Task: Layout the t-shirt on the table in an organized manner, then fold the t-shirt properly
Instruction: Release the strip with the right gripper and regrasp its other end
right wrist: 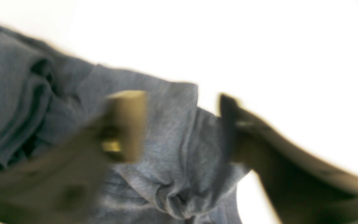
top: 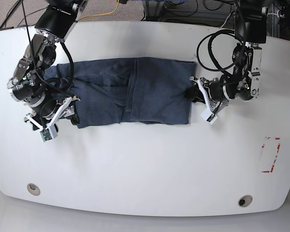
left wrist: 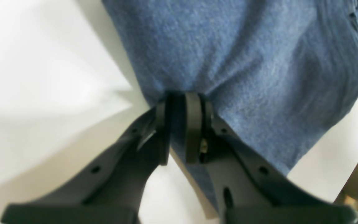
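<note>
The slate-blue t-shirt (top: 130,92) lies spread across the middle of the white table (top: 145,169), folded over itself with a ridge down its centre. My left gripper (top: 193,94) is at the shirt's right edge in the base view. The left wrist view shows this gripper (left wrist: 180,98) shut on a pinch of the blue fabric (left wrist: 244,62). My right gripper (top: 67,110) is at the shirt's left edge. In the blurred right wrist view this gripper (right wrist: 177,124) is open, with its fingers (right wrist: 126,124) wide apart over the bunched cloth (right wrist: 172,174). No lettering or tag shows.
A red-taped rectangle (top: 270,154) marks the table at the right. Two round grey grommets (top: 33,189) (top: 245,200) sit near the front edge. Cables (top: 111,7) run behind the table's far edge.
</note>
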Controlling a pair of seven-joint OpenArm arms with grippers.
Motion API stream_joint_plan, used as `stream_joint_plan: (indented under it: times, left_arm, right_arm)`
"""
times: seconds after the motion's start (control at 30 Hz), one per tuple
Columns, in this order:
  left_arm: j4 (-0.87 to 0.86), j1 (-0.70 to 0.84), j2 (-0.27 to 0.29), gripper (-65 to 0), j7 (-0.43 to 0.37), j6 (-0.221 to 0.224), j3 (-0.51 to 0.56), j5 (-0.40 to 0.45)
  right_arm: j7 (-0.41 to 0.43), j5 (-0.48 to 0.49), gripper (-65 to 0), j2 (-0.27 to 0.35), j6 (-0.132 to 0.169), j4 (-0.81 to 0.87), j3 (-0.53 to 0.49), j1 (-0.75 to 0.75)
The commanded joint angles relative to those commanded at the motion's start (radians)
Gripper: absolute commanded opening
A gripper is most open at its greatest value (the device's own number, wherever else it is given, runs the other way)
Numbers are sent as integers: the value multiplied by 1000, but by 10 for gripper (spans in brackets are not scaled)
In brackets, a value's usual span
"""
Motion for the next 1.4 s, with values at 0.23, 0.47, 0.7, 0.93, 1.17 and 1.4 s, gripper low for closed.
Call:
stream_joint_plan:
  times: [0.23,0.47,0.7,0.93,1.17,1.4]
  left_arm:
    - [-2,0,-17,-589,0,0,2,0]
    - [-2,0,-44,-588,0,0,0,0]
    - [-2,-2,-71,-588,0,0,0,0]
    - [-3,-23,-83,-588,-2,0,-2,0]
    - [-3,-28,-103,-588,0,0,0,0]
    - [-3,-26,-103,-588,0,0,0,0]
  right_arm:
    - [-6,60,0,49,0,-161,140,20]
    - [-18,288,0,158,0,-439,206,15]
    - [-9,377,-11,210,0,-601,212,12]
    - [-5,371,-11,212,0,-698,212,12]
    - [35,376,-11,207,0,-747,206,-32]
    - [32,376,-11,149,0,-743,186,-54]
